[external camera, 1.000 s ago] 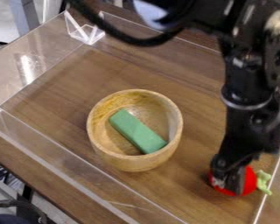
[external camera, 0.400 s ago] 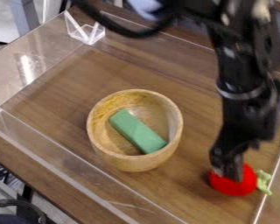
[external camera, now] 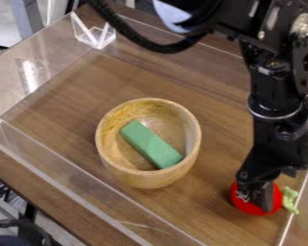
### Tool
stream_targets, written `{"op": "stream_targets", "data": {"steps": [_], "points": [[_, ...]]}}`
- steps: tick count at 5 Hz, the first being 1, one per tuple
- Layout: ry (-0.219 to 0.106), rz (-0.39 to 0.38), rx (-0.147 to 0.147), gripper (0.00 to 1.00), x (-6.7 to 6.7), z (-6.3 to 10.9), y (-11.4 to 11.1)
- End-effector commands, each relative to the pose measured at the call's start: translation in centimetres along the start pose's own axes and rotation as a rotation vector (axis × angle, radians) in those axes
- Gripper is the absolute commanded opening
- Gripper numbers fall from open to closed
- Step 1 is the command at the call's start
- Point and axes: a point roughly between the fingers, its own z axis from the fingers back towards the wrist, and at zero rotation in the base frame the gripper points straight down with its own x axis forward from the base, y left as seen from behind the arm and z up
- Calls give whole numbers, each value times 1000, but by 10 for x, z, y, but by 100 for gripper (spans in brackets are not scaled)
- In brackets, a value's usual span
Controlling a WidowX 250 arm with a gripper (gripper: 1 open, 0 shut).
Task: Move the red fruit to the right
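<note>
1. Gripper (external camera: 256,188) points almost straight down at the near right corner of the wooden table (external camera: 66,115); its fingertips merge with the dark body, so the gap is hard to read, but the jaws stand spread wide.
2. Red fruit (external camera: 257,202) sits directly beneath the jaws, upper part hidden by them; contact cannot be confirmed. Its green stem pokes out to the right of the jaws.
3. Wooden bowl (external camera: 118,159), well left of the jaws, holds a green block (external camera: 151,143) lying at a slant.
4. Arm's upper section is cut off by the top edge.
</note>
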Motion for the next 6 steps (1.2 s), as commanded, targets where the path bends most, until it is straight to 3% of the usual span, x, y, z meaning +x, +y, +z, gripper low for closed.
{"op": "stream_targets", "data": {"steps": [1, 2, 3, 4, 5, 6], "points": [[-21, 17, 45, 0, 1, 5, 14], [12, 32, 38, 0, 1, 21, 24], [72, -18, 29, 0, -10, 44, 44], [88, -48, 44, 0, -27, 54, 56], [80, -37, 46, 0, -10, 45, 48], [69, -44, 46, 100, 6, 36, 38]]}}
